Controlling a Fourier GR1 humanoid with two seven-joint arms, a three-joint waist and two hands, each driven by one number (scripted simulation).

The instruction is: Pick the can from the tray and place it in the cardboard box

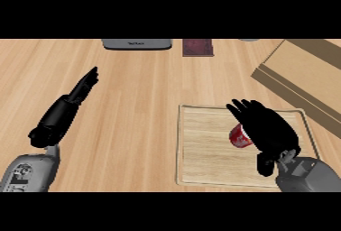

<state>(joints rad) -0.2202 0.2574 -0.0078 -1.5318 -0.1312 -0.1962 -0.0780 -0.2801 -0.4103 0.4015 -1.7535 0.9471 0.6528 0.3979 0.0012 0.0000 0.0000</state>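
Observation:
A red can (239, 136) lies on the pale wooden tray (200, 153) at the lower right of the counter. My right hand (266, 128) hovers over the can with its fingers straight and spread, covering the can's right side; no finger is curled round it. The cardboard box (303, 72) stands at the right edge, beyond the tray. My left hand (70, 101) rests open on the left side of the counter, fingers pointing away, well apart from the tray.
A grey appliance (136, 43) and a dark red book-like object (198, 47) sit at the counter's far edge. A small grey object (249, 39) shows at the top right. Bare wooden counter lies between my left hand and the tray.

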